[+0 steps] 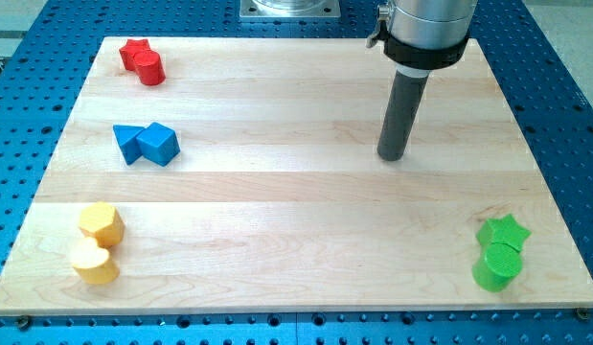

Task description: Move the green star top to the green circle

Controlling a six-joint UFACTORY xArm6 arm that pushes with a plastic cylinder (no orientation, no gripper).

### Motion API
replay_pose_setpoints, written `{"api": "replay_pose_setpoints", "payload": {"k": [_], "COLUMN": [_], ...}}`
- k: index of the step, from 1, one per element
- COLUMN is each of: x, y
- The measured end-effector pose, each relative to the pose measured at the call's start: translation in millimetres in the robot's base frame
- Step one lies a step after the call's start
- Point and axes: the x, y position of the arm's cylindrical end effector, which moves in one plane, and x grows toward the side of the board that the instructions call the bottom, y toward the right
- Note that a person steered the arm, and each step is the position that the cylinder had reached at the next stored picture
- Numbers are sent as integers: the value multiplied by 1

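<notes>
The green star (504, 233) lies near the view's bottom right corner of the wooden board (296, 192). The green circle (495, 267) sits just below it, touching or nearly touching. My tip (393, 157) rests on the board right of centre, well above and to the left of both green blocks, touching no block.
A red star (133, 53) and a red cylinder (150, 69) sit at the top left. Two blue blocks (146, 144) lie at the middle left. A yellow hexagon (101, 222) and a yellow block (93, 263) sit at the bottom left. A blue perforated table (564, 96) surrounds the board.
</notes>
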Motion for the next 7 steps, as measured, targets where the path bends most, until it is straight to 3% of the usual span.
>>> {"api": "replay_pose_setpoints", "payload": {"k": [5,7], "x": [2,80], "y": [-3,-4]}}
